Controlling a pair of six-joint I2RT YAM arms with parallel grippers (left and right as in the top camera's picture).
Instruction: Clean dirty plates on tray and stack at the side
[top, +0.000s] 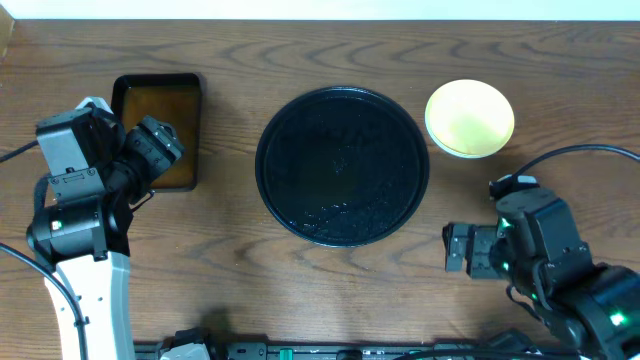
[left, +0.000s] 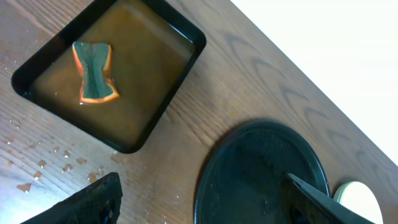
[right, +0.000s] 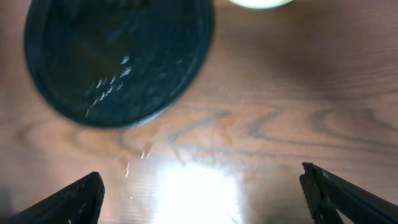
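- The round black tray (top: 340, 170) sits in the middle of the wooden tabletop (top: 230, 270). Its glossy surface is wet and carries no plates.
- The plates (top: 469, 118) sit off the tray, to its far right. Only a pale yellow one shows on top. The others may lie stacked beneath it, but the overhead view does not make that clear.
- The left gripper (top: 160, 142) hangs at the left with its jaws spread wide and nothing between them. It is beside a small rectangular tray (top: 118, 100) of brown liquid, where an orange and green sponge (left: 94, 73) floats.
- The right gripper (top: 455, 250) is released too. It hovers over bare wood near the plates, on the near right.
- The plates look stiff, light and smooth. If they are wet they are probably slippery, and they could chip if dropped.
- The raised rim seems the best place to take hold, with one finger above the edge and one below.
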